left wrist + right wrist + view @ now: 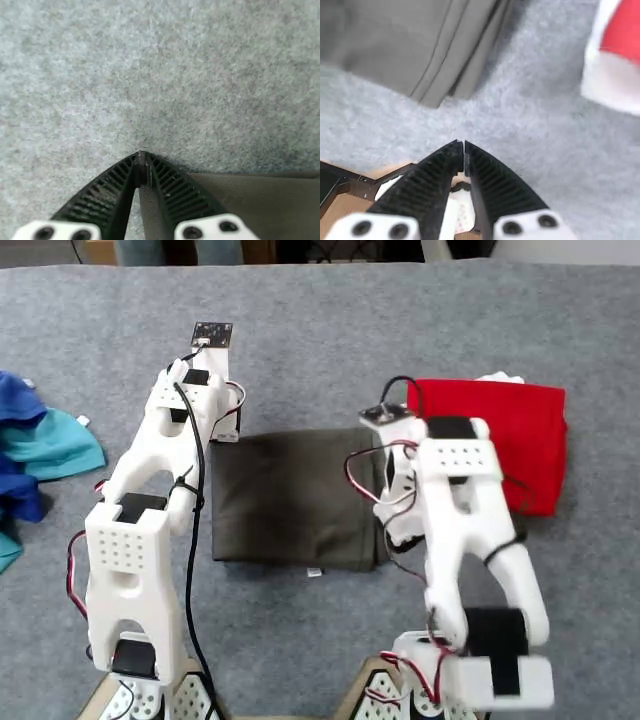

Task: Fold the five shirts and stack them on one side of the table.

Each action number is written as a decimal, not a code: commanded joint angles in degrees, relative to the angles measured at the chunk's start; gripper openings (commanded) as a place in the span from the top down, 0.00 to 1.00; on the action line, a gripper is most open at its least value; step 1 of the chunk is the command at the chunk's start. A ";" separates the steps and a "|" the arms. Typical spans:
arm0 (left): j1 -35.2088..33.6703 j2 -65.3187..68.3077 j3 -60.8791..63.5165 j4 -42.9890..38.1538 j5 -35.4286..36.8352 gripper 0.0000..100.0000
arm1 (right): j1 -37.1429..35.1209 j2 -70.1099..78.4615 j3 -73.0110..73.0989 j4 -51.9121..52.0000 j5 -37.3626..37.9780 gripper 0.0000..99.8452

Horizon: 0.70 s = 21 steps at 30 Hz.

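The left tool (141, 155) and right tool (463, 145) are held closed. The folded dark olive fabric shirt (295, 495) may be dragged askew if its corner is snagged.

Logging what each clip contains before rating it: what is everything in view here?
dark olive shirt: one, folded, table centre between the arms.
red shirt: one, folded, right side, on a white garment.
white garment: one, edge showing under the red shirt.
blue and teal shirts: loose heap, count unclear, left table edge.
table: one, grey felt.
left arm, right arm: two, white.
left end effector: black, shut, at the olive shirt's far-left corner.
right end effector: black, shut, above table between olive and red shirts.
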 commanded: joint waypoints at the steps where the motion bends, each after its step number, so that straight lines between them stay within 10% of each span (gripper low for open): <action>1: 0.13 -0.26 -1.45 0.00 -0.62 0.97 | 0.35 -5.76 -2.51 1.58 -8.09 0.98; 12: 0.04 0.00 -0.75 0.26 -0.62 0.97 | -11.78 2.15 -3.47 -8.53 -37.54 0.62; 21: -0.04 -0.18 -0.31 0.88 -0.70 0.97 | -15.12 10.51 -3.47 -22.86 -42.90 0.63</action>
